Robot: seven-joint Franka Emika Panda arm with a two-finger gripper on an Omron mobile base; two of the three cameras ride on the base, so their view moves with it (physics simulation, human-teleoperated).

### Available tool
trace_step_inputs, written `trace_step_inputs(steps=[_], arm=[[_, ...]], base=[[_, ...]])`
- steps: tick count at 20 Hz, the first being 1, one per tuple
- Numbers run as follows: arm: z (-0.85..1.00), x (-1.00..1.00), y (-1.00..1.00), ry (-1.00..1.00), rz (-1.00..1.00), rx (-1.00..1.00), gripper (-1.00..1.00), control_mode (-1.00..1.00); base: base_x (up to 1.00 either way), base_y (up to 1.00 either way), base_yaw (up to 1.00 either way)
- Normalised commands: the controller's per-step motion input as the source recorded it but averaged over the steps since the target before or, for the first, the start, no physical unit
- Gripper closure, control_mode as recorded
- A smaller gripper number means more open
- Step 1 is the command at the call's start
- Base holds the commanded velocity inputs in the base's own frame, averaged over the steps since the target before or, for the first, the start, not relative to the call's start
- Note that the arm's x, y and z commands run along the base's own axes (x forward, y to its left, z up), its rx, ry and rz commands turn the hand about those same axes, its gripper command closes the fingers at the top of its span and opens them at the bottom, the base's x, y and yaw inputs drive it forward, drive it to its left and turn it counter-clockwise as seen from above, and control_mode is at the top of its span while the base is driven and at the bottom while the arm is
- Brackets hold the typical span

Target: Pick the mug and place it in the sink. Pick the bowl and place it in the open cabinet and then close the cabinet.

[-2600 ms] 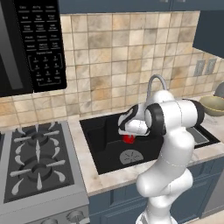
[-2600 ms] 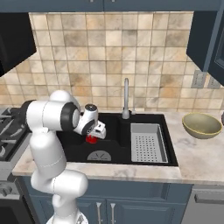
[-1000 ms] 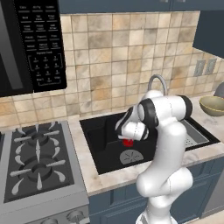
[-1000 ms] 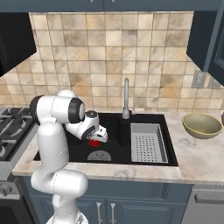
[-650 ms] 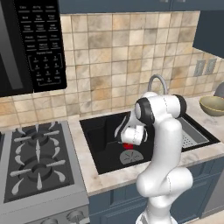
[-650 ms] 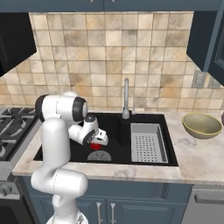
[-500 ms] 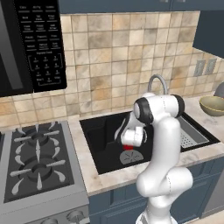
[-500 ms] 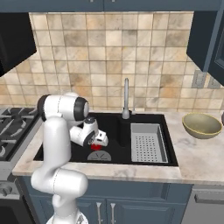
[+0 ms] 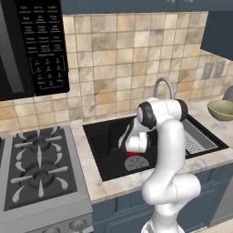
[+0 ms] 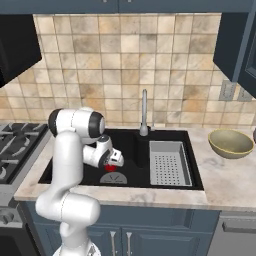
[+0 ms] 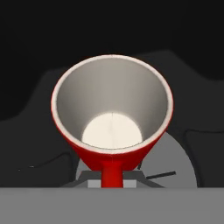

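Black sink [image 10: 135,145], glossy red cylindrical mug [image 11: 111,127]

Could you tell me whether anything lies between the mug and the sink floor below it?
Nothing visible does. The hand holds the mug low inside the sink, above the round grey drain; the perforated tray sits off to the side.

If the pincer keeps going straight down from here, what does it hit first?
Likely the round grey drain on the sink floor. The pincer points down holding the red mug, whose base would probably touch first; depth is unclear.
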Motion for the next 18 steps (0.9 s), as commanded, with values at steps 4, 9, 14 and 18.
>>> trace_step_inputs(steps=[4, 9, 14, 18], arm=[[0.00, 0.22, 0.00, 0.00, 0.00, 0.00, 1.00, -1.00], [-0.07, 0.17, 0.00, 0.00, 0.00, 0.00, 1.00, -1.00], [-0.18, 0.08, 0.00, -0.02, 0.00, 0.00, 1.00, -1.00], [-0.22, 0.06, 0.00, -0.04, 0.00, 0.00, 1.00, -1.00]], base=[[0.00, 0.00, 0.00], [0.00, 0.00, 0.00], [0.00, 0.00, 0.00], [0.00, 0.00, 0.00]])
